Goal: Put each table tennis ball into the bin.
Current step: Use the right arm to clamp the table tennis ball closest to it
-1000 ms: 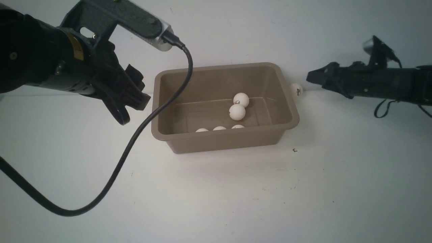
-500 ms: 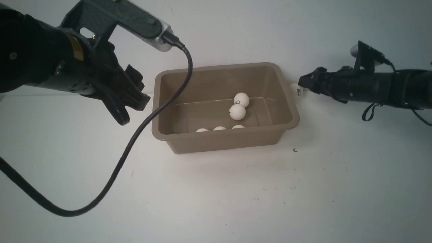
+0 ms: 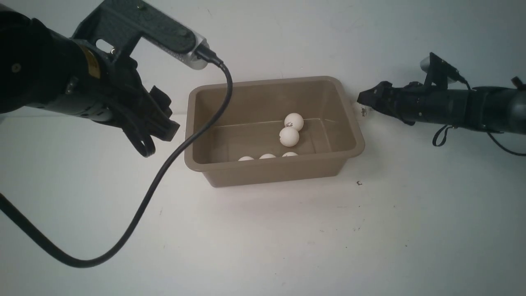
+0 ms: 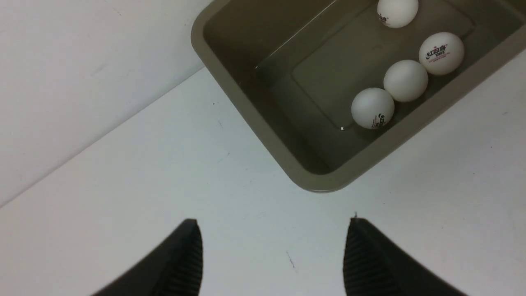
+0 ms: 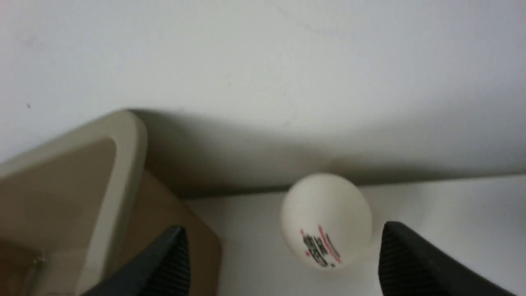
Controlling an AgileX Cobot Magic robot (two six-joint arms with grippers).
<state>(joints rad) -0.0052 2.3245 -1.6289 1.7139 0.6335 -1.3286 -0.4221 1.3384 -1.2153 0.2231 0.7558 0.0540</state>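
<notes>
The left arm (image 3: 45, 82) was big, round and black. It had a small yellow sticker (image 3: 91, 65) and a tiny round screw (image 3: 16, 68) on its side. A black holder (image 3: 135, 24) on top carried a silver camera (image 3: 194, 57). A thick black cable (image 3: 164, 164) came out of that camera. The right arm (image 3: 464, 109) was long and black, like a tube. It had a little grey camera (image 3: 427, 65) and a thin black wire loop (image 3: 440, 137). The left gripper (image 4: 273, 222) had two black fingers (image 4: 181, 263) with fine lines on their inner sides. The right gripper (image 3: 362, 100) had ridged fingers (image 5: 411, 267) just like them.
</notes>
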